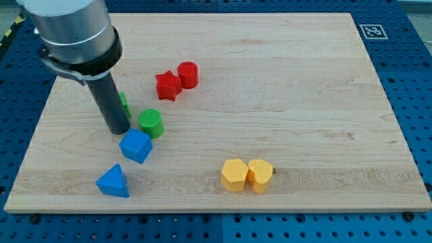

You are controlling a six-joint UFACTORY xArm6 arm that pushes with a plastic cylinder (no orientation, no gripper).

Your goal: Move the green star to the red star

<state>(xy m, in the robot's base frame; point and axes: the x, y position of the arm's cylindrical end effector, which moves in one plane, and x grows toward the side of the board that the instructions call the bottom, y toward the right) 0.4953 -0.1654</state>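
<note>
The red star lies on the wooden board at the upper middle-left, touching a red cylinder to its right. The green star is mostly hidden behind my rod; only a green sliver shows at the rod's right side. My tip rests on the board just below that sliver, left of a green cylinder and above a blue cube-like block. The red star is up and to the right of the tip.
A blue triangular block lies near the board's bottom left edge. A yellow hexagon and a yellow heart-like block touch each other at the bottom middle. The board sits on a blue pegboard table.
</note>
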